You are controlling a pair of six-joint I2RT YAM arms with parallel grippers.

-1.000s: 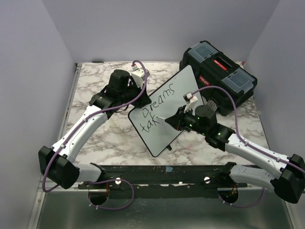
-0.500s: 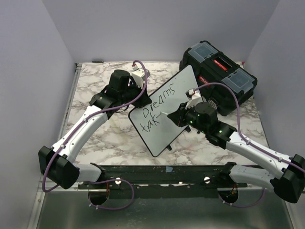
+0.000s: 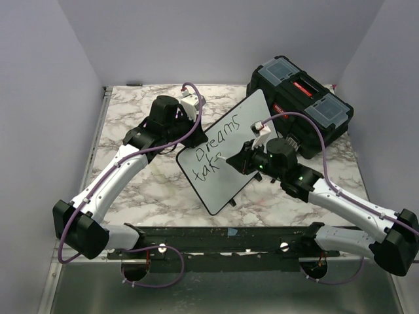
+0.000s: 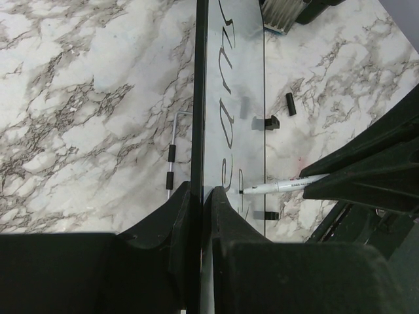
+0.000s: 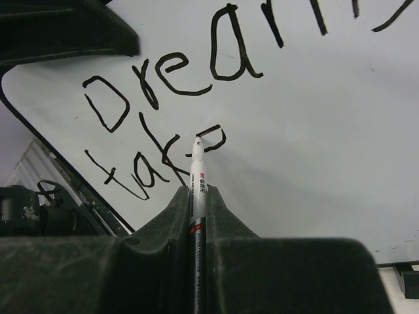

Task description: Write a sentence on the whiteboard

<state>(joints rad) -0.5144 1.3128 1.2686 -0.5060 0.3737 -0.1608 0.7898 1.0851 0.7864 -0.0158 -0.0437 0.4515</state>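
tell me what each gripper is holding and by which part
The left gripper clamps the whiteboard by its rimmed edge. The right gripper holds a marker by its barrel, tip sticking out.

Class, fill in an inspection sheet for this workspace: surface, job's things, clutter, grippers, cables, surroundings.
Surface: grey-veined white marble-patterned table top; no spills seen.
Job's things: flat white whiteboard with thin black rim, set askew to the table edges; black handwritten writing reads "Dreams" over "take"; slim white marker, tip at the last letter.
Clutter: black plastic toolbox with clear lid compartments, far right, behind the board.
Grippers: left gripper shut on the whiteboard's rim; right gripper shut on the marker.
Cables: purple cables loop along both arms.
Surroundings: plain pale walls on three sides; nothing else seen.
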